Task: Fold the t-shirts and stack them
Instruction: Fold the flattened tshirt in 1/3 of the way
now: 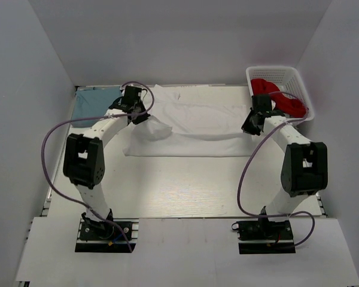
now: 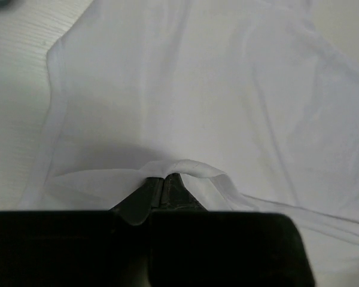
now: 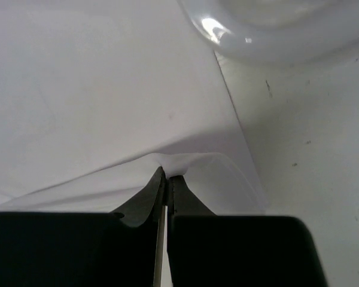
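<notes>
both grippers [image 2: 164,182] [image 3: 167,179] pinching white t-shirt [image 1: 191,128]

On table [image 1: 185,185]: spread t-shirt [image 1: 197,128] between left gripper [image 1: 140,118] and right gripper [image 1: 250,127]. Beyond left gripper, to its left: second t-shirt [image 1: 94,103]. Just beyond right gripper: basket [image 1: 275,70], garment [image 1: 293,106] inside.

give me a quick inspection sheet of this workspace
surface: white table, a few small dark specks near the basket
job's things: white t-shirt spread across the far half; light blue t-shirt in the far left corner
clutter: red garment in the basket
grippers: left pincer and right pincer each shut on a white t-shirt edge
cables: purple cables loop beside both arms
surroundings: plain white walls
</notes>
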`<state>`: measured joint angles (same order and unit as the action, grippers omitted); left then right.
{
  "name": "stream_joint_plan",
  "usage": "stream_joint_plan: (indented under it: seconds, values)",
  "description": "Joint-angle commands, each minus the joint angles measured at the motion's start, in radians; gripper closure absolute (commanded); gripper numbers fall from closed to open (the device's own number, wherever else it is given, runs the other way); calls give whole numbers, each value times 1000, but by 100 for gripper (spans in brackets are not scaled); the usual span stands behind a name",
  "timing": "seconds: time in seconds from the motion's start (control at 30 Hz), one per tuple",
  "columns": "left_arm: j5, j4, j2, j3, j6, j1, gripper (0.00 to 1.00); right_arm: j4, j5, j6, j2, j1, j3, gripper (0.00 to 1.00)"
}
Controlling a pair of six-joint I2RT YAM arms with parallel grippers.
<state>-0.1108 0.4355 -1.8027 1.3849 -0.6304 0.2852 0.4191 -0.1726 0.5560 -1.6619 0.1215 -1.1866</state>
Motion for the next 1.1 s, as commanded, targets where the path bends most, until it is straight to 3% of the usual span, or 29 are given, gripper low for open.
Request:
stream_joint_plan:
  seconds: [0.0, 0.03, 0.07, 0.13, 0.17, 0.3, 0.33, 0.43, 0.5, 0.77, 1.07]
  values:
    - [-33, -1, -79, 138, 6, -33, 92, 3, -60, -13, -68, -11, -93, 100]
    - [-33, 41, -154, 179, 6, -46, 69, 3, -64, -13, -97, -13, -122, 99]
    - [-52, 67, -193, 271, -5, -46, 58, 7, -65, -11, -126, -13, -133, 87]
    - [-67, 155, -265, 372, -14, -67, 19, 12, -62, -16, -150, -13, -192, 63]
    - [-67, 178, -323, 463, -14, -67, 0, 18, -24, -21, -159, -10, -203, 57]
    - [-46, 249, -347, 552, -2, -77, 0, -37, 56, -57, -107, -2, -161, 39]
    - [-46, 240, -327, 524, -2, -77, 0, -48, 71, -59, -73, 0, -125, 30]
    - [-21, 184, -209, 367, -2, -77, 0, -88, 119, -79, 14, 9, -35, 25]
    - [17, 128, -149, 243, -2, -77, 0, -133, 156, -100, 81, 12, 48, 10]
    - [160, 25, 3, -93, -22, -50, 0, -204, 219, -79, 96, 20, 185, 10]
    - [131, 25, 22, -296, -55, -50, 0, -246, 144, -27, 37, 15, 287, 10]
